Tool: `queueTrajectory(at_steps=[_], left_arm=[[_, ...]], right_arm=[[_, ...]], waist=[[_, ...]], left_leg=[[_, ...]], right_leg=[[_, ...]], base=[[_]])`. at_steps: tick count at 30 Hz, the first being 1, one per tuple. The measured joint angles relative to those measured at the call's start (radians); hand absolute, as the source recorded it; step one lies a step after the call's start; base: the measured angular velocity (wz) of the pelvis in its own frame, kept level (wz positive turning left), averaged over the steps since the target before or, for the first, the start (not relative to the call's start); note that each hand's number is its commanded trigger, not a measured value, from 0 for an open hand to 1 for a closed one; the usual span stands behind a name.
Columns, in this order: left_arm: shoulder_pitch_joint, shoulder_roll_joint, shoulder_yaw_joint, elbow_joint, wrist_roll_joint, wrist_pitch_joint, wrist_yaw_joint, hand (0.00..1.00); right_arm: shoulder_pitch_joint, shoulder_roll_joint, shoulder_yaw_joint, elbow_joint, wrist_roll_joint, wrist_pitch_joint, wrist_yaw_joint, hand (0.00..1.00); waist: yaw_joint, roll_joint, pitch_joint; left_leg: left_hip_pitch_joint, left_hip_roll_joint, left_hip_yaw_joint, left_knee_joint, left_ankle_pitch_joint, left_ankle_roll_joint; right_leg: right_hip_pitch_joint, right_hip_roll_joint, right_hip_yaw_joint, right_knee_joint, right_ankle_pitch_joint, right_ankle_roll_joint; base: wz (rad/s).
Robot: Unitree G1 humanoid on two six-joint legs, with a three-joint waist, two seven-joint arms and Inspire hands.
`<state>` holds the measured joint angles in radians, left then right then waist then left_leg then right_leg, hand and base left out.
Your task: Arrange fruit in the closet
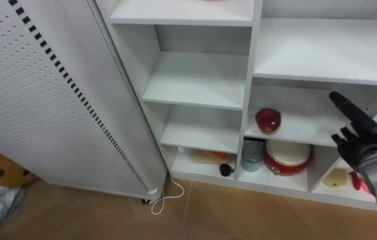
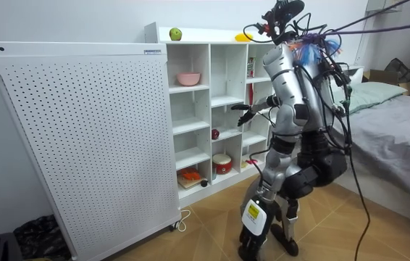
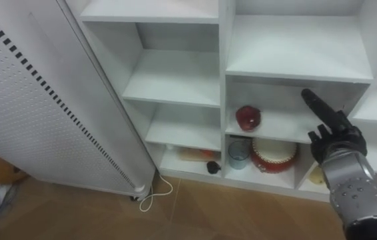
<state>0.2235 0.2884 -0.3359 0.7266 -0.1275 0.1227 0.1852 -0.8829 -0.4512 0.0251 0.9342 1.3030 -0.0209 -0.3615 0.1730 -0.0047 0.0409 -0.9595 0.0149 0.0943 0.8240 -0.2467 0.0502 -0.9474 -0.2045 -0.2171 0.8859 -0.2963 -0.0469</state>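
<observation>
the robot is standing close before the closet (image 1: 195, 80), leaning a little toward its middle shelves, because the work is happening there and not on the floor. the right hand (image 1: 362, 139) is reaching in from the right with the fingers stretched out and loose. it is holding nothing. it is hanging just in front of the shelf edge, near the red fruit (image 1: 268, 120) but apart from it, so i judge the fruit is standing free and no grasp is on it at this moment. of the left hand i cannot tell the state.

the red fruit is sitting alone on the middle shelf of the centre column, toward the left part of that compartment. this is giving room beside it for more fruit, if that shelf is meant for them. one shelf below, a red drum (image 1: 286, 157) and a cup (image 1: 252, 155) are taking the place, so fruit is hardly fitting there.

in the room view a green apple (image 2: 175, 34) and a yellow fruit (image 2: 243, 37) are lying on top of the closet, well apart from each other. i think these are waiting to be put in order, so the task is looking only partly done. a pink bowl (image 2: 187, 78) is standing on an upper shelf in the left column. a white panel (image 1: 42, 100) is leaning beside the closet on the left, and it is narrowing the access to that column.
</observation>
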Motion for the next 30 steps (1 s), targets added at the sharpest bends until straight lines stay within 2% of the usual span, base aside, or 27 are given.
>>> queueTrajectory(at_steps=[4,13,16,19,21,26,30], left_arm=[[0.003,0.003,-0.001,-0.001,0.001,0.001,0.0,0.0],[0.004,0.003,0.001,-0.004,0.003,0.003,0.0,0.0],[0.004,0.003,0.003,-0.004,0.004,0.012,-0.002,0.0],[0.004,0.003,-0.001,0.001,0.001,0.022,-0.013,0.0],[0.004,0.003,-0.001,0.011,0.001,0.022,-0.023,0.0],[0.004,0.003,0.026,0.063,0.002,0.012,-0.048,0.0],[-0.002,0.002,0.074,0.114,0.011,-0.005,-0.069,0.0]], right_arm=[[0.002,0.004,0.0,-0.002,-0.002,0.0,-0.005,0.0],[0.009,0.015,0.0,-0.003,-0.014,0.0,-0.014,0.0],[0.049,0.015,0.0,0.003,-0.008,0.002,0.02,0.0],[0.092,0.015,0.035,0.067,0.024,0.003,0.089,0.0],[0.159,0.015,0.043,0.119,0.038,0.015,0.156,0.0],[0.275,0.012,0.046,0.212,0.038,0.046,0.283,0.0],[0.366,-0.018,0.074,0.269,0.014,0.044,0.408,0.0]], waist=[[0.002,-0.003,0.0],[0.019,-0.002,-0.0002],[0.028,0.003,0.0011],[0.032,0.01,0.0057],[0.047,0.016,0.0084],[0.052,0.016,0.0086],[0.046,0.013,0.009]], left_leg=[[0.001,0.01,0.002,0.0,-0.002,0.0],[0.034,0.011,0.004,-0.013,-0.003,-0.001],[0.048,0.025,0.003,-0.017,-0.004,-0.003],[0.099,0.025,0.001,-0.052,-0.005,-0.004],[0.151,0.024,0.001,-0.079,-0.005,-0.005],[0.233,0.025,0.004,-0.135,-0.003,-0.012],[0.321,0.026,0.013,-0.178,-0.001,-0.015]], right_leg=[[0.009,0.014,-0.005,-0.014,0.003,0.002],[0.044,0.014,-0.008,-0.024,-0.003,0.004],[0.071,0.016,-0.027,-0.045,-0.003,0.001],[0.124,0.017,-0.038,-0.076,-0.003,0.003],[0.178,0.016,-0.049,-0.103,-0.003,0.003],[0.254,0.031,-0.043,-0.162,0.006,0.01],[0.343,0.041,-0.045,-0.212,0.011,0.017]], base=[[0.0],[0.0],[0.01],[0.09],[0.0],[-0.06],[-0.05]])
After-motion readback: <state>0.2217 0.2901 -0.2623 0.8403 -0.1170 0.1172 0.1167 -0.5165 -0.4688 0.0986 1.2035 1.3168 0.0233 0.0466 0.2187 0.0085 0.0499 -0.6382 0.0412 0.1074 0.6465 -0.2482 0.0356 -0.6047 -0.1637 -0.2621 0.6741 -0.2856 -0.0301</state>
